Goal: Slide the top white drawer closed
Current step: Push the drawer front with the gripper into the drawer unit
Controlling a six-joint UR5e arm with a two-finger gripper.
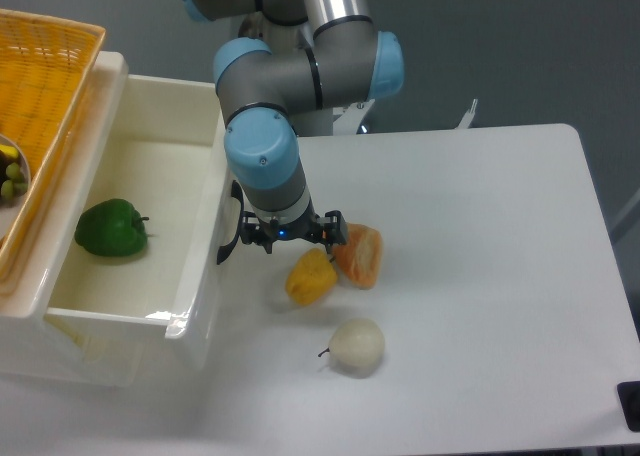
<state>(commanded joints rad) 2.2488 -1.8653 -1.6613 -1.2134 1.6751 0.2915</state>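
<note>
gripper (284,232) presses the handle (230,238) of the drawer (205,266) to its left, probably to push it shut; its opening i cannot tell. inside, farther left, lies a pepper (110,228).

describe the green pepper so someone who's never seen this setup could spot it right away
Start at the top white drawer, the big open white box at the left of the table. The green pepper lies alone on its floor, near the left wall. It is the only green thing there; the other foods lie outside the drawer.
</note>
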